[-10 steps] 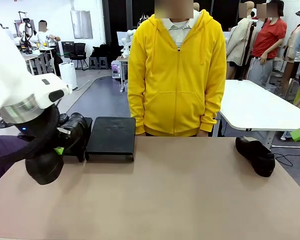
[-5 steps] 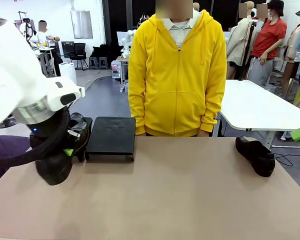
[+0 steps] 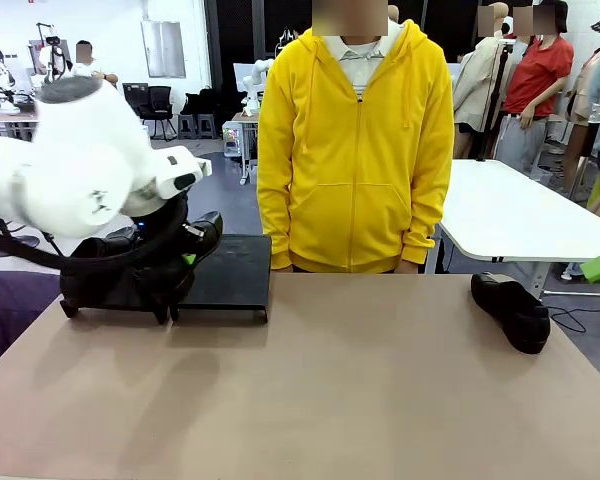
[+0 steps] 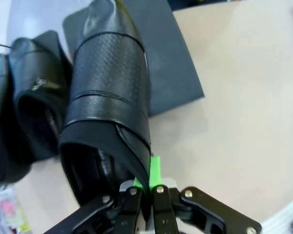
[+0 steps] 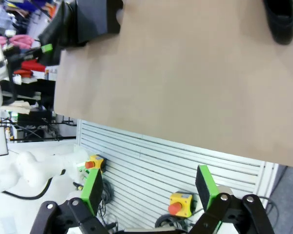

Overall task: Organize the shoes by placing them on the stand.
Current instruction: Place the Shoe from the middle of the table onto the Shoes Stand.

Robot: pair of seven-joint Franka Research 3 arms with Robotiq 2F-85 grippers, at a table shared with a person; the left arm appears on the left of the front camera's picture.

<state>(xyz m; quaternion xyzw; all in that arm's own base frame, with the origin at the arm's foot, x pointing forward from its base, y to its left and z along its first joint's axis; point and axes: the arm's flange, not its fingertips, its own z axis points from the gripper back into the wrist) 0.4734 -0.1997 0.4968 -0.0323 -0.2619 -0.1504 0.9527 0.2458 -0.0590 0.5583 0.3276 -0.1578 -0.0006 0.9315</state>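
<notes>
Where end effector point(image 4: 146, 179) pinches, shoe point(image 4: 110, 92) juts.

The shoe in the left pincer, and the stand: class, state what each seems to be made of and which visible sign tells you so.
The shoe: probably leather or a leather-look material, black with a slight sheen; it shows a perforated panel, stitched bands and soft highlights. The stand: matte black, flat and smooth with no shine; it could be plastic or painted metal, and the look leaves that open.

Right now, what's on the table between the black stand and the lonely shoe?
Nothing: the front view shows bare table between the stand and the lone shoe on the right.
</notes>
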